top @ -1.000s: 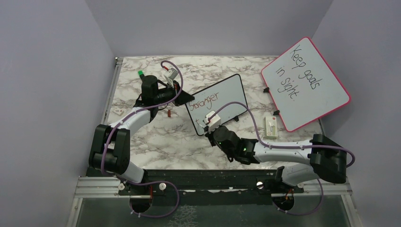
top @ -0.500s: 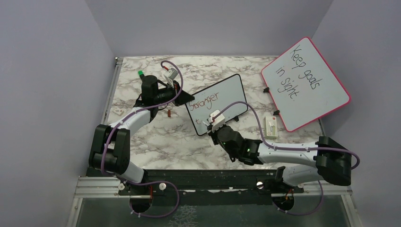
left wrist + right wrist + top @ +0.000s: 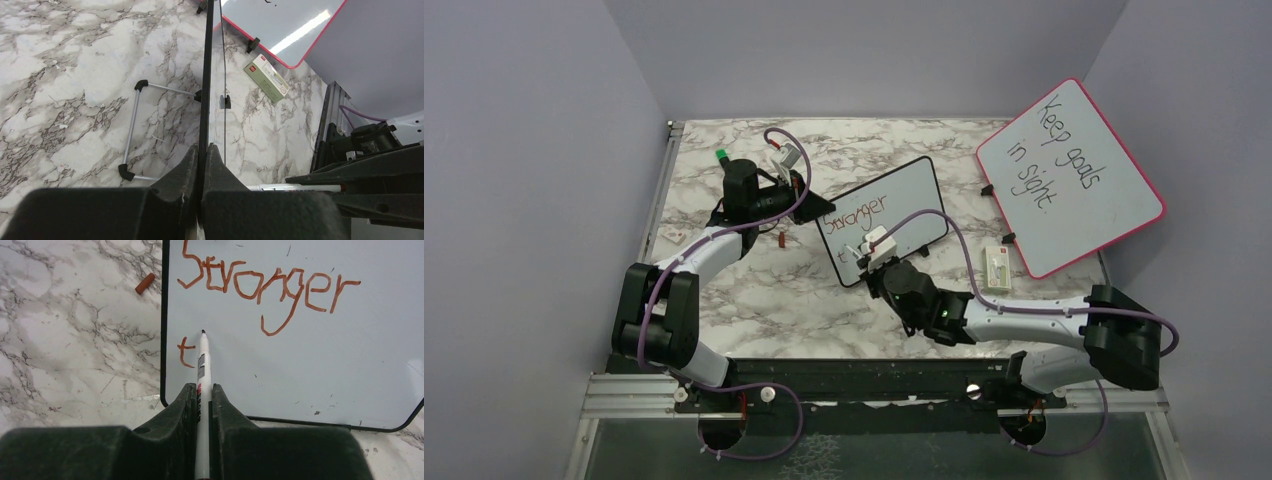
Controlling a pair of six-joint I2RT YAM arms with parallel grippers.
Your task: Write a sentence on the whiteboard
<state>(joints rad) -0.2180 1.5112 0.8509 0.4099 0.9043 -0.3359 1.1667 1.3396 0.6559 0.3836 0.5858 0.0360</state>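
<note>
The whiteboard (image 3: 894,212) stands tilted at the table's middle, black-framed. In the left wrist view it shows edge-on (image 3: 206,75), and my left gripper (image 3: 201,149) is shut on that left edge (image 3: 809,205). The sentence reads "Stronger" (image 3: 270,287) in reddish-brown, with a lone "t" (image 3: 185,352) below it. My right gripper (image 3: 202,390), low in front of the board (image 3: 864,262), is shut on a white marker (image 3: 202,362). The marker's tip sits just up and right of the "t"; whether it touches the board I cannot tell.
A pink-framed board (image 3: 1069,175) with black writing leans at the back right. A small green-and-white box (image 3: 996,268) lies right of the whiteboard. The marker's reddish cap (image 3: 783,240) lies on the marble at the board's left. Purple walls close in three sides.
My right gripper with the marker has shifted slightly up and right along the board, away from the "t". The left arm and the board have not moved.
</note>
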